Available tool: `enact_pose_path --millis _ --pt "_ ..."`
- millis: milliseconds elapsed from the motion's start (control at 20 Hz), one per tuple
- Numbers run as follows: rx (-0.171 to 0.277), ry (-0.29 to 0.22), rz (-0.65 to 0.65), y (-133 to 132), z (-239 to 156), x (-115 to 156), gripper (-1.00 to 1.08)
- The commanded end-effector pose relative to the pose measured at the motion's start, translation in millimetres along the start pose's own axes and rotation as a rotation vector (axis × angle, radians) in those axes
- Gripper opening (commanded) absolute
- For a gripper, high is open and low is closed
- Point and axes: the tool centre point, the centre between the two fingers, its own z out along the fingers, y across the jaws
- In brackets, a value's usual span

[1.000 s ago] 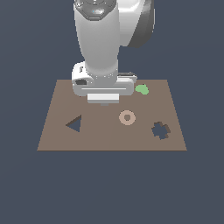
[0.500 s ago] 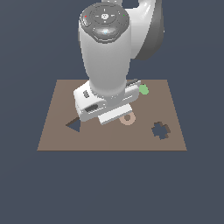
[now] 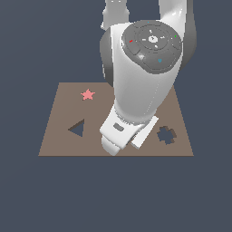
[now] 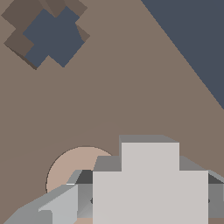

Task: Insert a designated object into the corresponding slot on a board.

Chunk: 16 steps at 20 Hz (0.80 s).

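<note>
— What else do I see out here?

— A red star [image 3: 87,94], lying flat toward the exterior view's left. Nearer the camera on that same side I see a dark triangular cutout [image 3: 78,128], its tip pointing to the exterior view's left, well apart from the star.

— Anything close in?

— My wrist view catches a tan rounded piece [image 4: 72,168]. It is probably a ring, but its middle is covered. All around is plain brown board [image 3: 27,190].
</note>
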Motion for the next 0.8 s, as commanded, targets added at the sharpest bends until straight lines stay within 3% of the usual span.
enact_pose_path --millis 0,750 --pt "0.000 0.000 -0.121 -2 -1 19 -1.00" --pt "0.001 0.000 -0.689 -45 -3 94 -1.00"
